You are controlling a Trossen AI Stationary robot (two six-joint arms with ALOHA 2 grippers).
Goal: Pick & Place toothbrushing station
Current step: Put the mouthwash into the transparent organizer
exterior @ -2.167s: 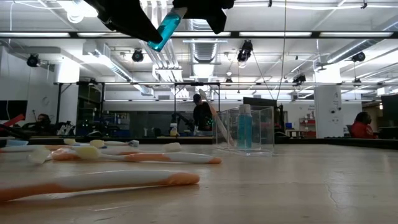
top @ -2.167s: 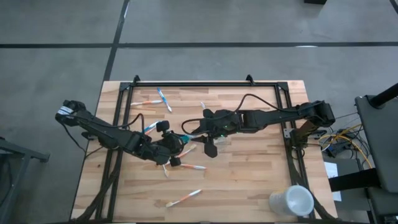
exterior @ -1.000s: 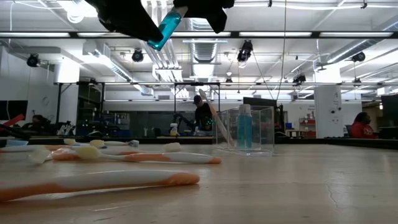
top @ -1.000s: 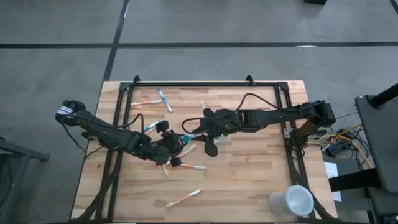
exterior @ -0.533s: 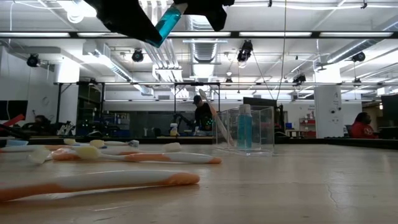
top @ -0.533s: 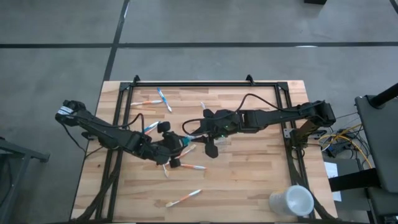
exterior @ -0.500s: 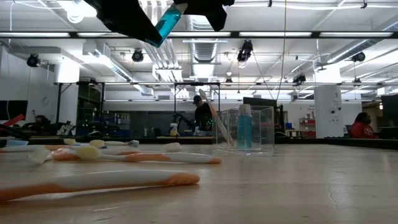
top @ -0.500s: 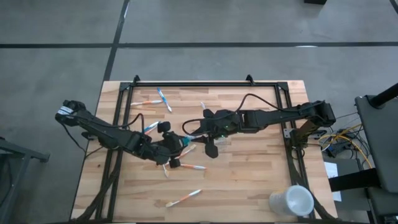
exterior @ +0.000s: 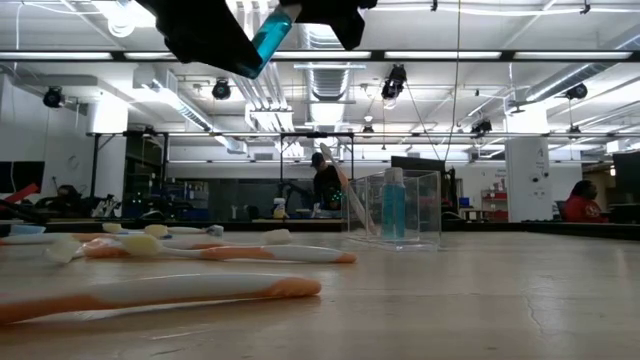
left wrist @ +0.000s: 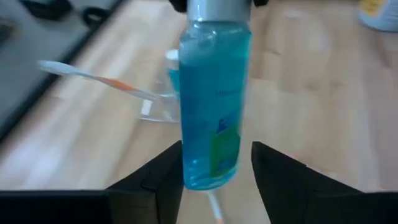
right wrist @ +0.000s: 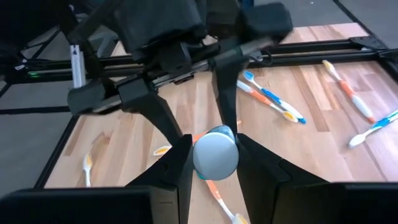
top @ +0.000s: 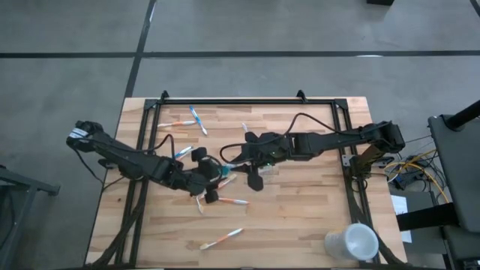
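Handover above table centre: left gripper [left wrist: 216, 155] open around base of blue tube [left wrist: 213, 118], right gripper [right wrist: 214, 146] clenched on cap. Rides no higher than two seconds ago; no lift under way, no release by right gripper. Loose toothbrushes [top: 222, 239]: seemingly eight. Clear cup [exterior: 425, 210]: one, holding second tube [exterior: 393, 205].

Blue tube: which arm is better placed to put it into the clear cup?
Right, probably. The right end effector grips the blue tube by its cap, and the clear cup stands beside that arm. The left end effector is open around the tube's base, farther from the cup.
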